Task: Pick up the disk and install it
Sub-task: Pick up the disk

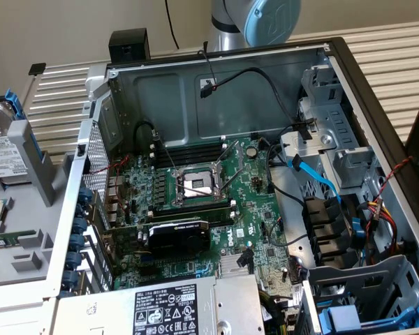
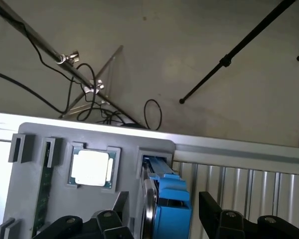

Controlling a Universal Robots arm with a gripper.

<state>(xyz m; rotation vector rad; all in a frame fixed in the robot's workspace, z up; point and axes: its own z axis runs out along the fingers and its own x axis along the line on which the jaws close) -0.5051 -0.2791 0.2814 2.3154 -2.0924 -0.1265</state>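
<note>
Disk [image 2: 172, 194]: standing on edge in a slot of the grey holder [image 2: 89, 134], at the exterior view's left of the computer case [image 1: 167, 98].
Gripper [image 2: 164, 211]: fingers released, wide apart, one on either side of the disk.

My outside camera looks down from high up into the open computer case [image 1: 216, 91], quite near. My wrist camera hangs close over the grey holder [image 2: 124, 142], looking across its far edge. Both see the holder's chip [image 2: 91, 168] and disk [image 2: 172, 199].

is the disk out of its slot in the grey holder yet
No, the disk stands upright in its slot in the grey holder, beside the processor chip.
</note>
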